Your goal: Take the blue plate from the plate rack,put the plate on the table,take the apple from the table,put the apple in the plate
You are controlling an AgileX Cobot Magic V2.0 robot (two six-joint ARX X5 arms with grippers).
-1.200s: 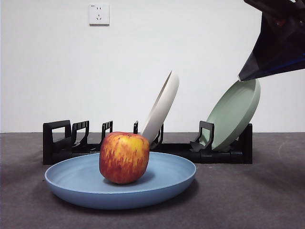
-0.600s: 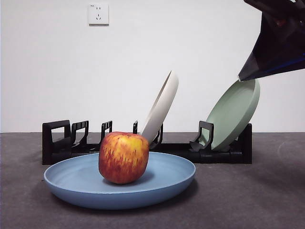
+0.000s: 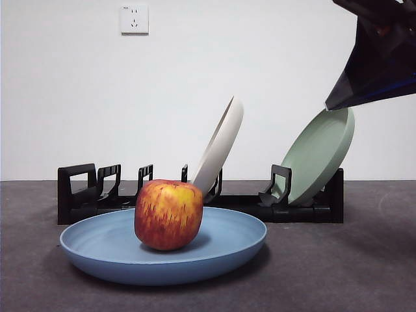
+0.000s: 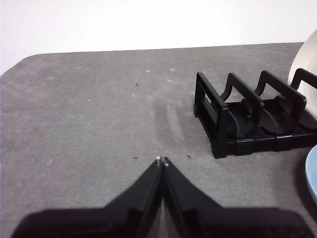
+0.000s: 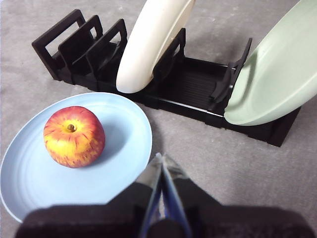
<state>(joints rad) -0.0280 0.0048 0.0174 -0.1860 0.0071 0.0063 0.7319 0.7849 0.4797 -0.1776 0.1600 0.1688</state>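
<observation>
The red and yellow apple (image 3: 168,214) (image 5: 74,136) sits inside the blue plate (image 3: 221,250) (image 5: 124,139), which lies flat on the dark grey table (image 3: 351,273) in front of the black plate rack (image 3: 84,198) (image 5: 188,87). My right gripper (image 5: 160,159) hangs shut and empty above the table beside the plate's rim; in the front view it is the dark shape (image 3: 380,62) at the top right. My left gripper (image 4: 162,161) is shut over bare table near the rack's empty end (image 4: 237,119). A sliver of the blue plate (image 4: 313,173) shows in the left wrist view.
A cream-white plate (image 3: 221,146) (image 5: 151,39) leans in the rack's middle and a sage-green plate (image 3: 318,156) (image 5: 277,79) leans at its right end. A white wall with a socket (image 3: 134,19) stands behind the table.
</observation>
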